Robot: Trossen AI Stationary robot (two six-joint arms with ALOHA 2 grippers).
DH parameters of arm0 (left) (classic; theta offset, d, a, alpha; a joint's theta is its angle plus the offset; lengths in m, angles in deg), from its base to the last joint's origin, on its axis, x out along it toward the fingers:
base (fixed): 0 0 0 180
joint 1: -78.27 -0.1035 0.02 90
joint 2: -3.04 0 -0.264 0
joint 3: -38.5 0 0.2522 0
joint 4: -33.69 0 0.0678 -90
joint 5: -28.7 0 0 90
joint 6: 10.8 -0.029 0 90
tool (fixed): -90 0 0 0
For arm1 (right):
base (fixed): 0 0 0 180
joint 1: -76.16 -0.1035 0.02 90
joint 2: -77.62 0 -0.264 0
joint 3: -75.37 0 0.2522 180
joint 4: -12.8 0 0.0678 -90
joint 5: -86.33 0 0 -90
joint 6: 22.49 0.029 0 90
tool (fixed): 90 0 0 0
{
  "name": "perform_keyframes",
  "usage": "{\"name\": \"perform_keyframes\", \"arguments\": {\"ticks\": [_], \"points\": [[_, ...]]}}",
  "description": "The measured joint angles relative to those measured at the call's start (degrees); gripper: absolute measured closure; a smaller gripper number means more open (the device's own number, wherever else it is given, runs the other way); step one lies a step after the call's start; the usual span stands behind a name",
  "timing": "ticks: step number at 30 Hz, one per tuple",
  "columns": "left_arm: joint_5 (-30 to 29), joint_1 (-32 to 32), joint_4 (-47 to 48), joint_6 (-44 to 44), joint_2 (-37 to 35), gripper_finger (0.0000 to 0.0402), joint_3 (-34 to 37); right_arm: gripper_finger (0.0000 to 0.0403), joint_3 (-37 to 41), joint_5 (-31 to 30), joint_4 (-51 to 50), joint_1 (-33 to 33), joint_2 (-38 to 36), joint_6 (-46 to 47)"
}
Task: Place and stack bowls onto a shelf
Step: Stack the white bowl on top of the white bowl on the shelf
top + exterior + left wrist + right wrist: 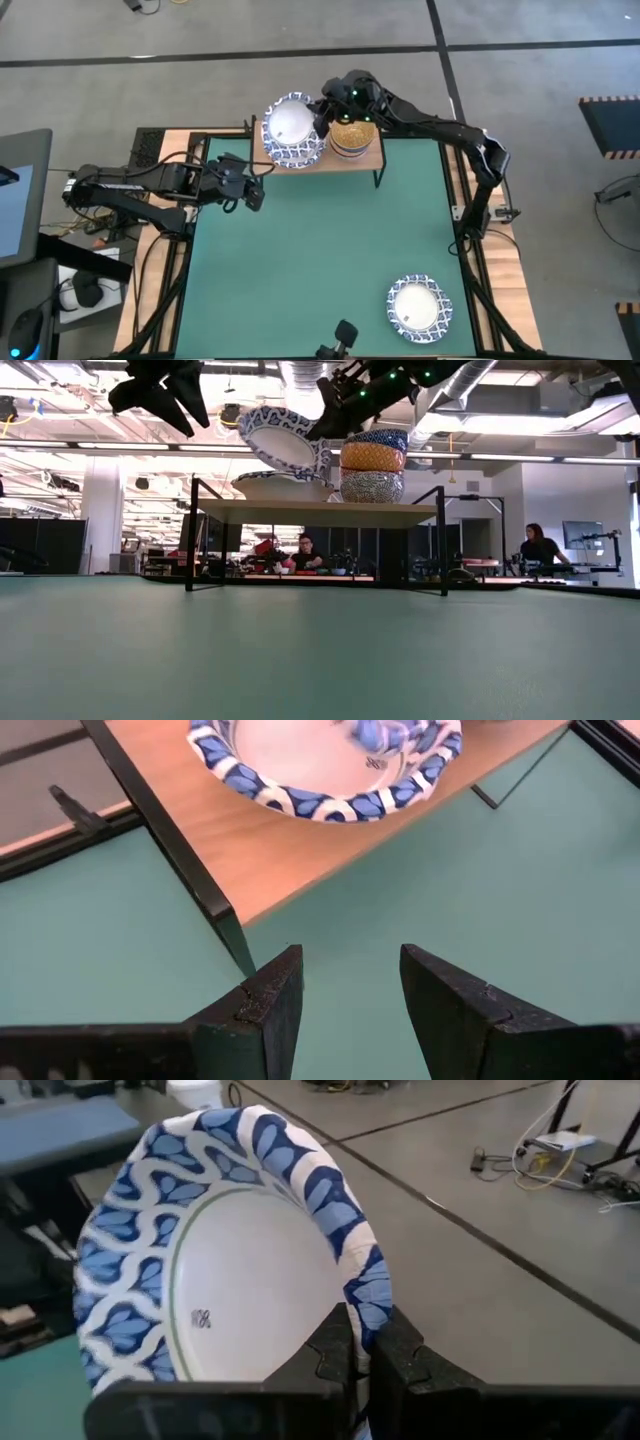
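Observation:
The shelf (pixel 365 160) stands at the table's far middle. A white bowl with a blue rim (pixel 272 486) rests on its plank, and also shows in the left wrist view (pixel 330 795). A stack of smaller bowls (pixel 372 464) stands beside it. My right gripper (pixel 323 117) is shut on a second blue-rimmed bowl (pixel 285 440), tilted over the first one. My left gripper (pixel 256 192) is open and empty, just near-left of the shelf. A third blue-rimmed bowl (pixel 419 307) sits on the table at the near right. My right gripper pinches the tilted bowl's blue rim (pixel 368 1295) between its two fingers, one finger on each face of the wall. The fingers come slanting down from the table's right. The bowl stands steeply tilted above the shelved bowl; whether its lower edge (pixel 318 470) touches that bowl, I cannot tell.
The green table top (pixel 320 260) lies open between the shelf and the near-right bowl. The shelf's black legs (pixel 190 535) stand on it. A dark camera mount (pixel 342 335) sits at the near edge. People sit in the room beyond (pixel 305 552).

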Motion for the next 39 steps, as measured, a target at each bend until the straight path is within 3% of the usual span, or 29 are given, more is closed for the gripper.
{"name": "perform_keyframes", "arguments": {"ticks": [16, 33, 39], "points": [[-0.7, -2.3, -0.4, 0.0, 0.0, 0.0249, 0.0, 0.0353, -0.3, 6.0, -3.9, 1.9, 0.8, 4.4], [0.2, -2.3, -0.4, 0.8, 0.0, 0.0249, 0.0, 0.02, -0.3, 7.5, 1.6, 1.9, 0.7, 8.6], [0.3, -2.3, -0.3, 1.1, 0.0, 0.0249, 0.0, 0.0183, -0.3, 20.4, 6.9, 2.9, 0.7, 15.6]]}}
